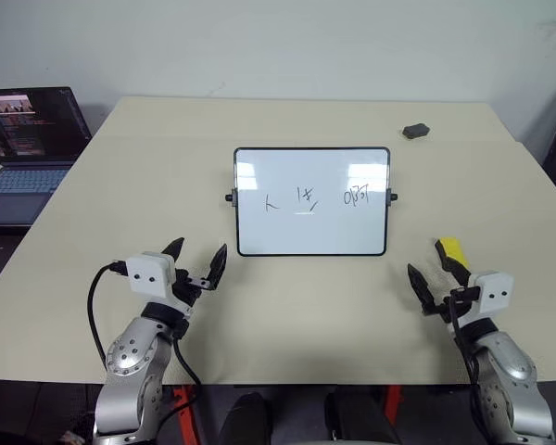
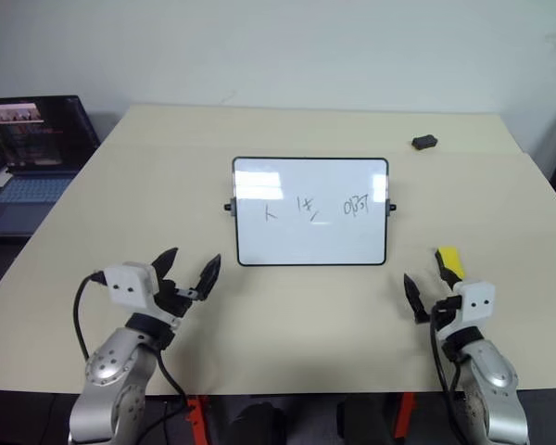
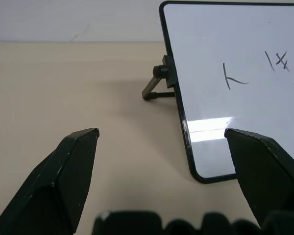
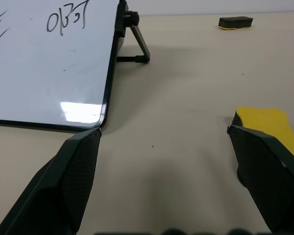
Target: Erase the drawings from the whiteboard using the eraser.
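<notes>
Laptop [image 1: 23,153] cut off by pic's left edge. Eraser [image 4: 269,129] partly behind right tool's [image 4: 164,166] finger. Whiteboard [image 3: 235,98] runs off the left wrist pic. Drawings [image 1: 310,197] clear in the wrist pics. Dark lump [image 1: 415,131] on counter [image 1: 167,185]: another eraser.

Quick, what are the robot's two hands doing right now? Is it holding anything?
Left gripper: open, holding nothing, near the whiteboard.
Right gripper: open, holding nothing; the yellow eraser lies on the table just beyond it.

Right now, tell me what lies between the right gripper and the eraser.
Nothing: the eraser sits right by one finger of the open right gripper, bare table around, in the right wrist view.
</notes>
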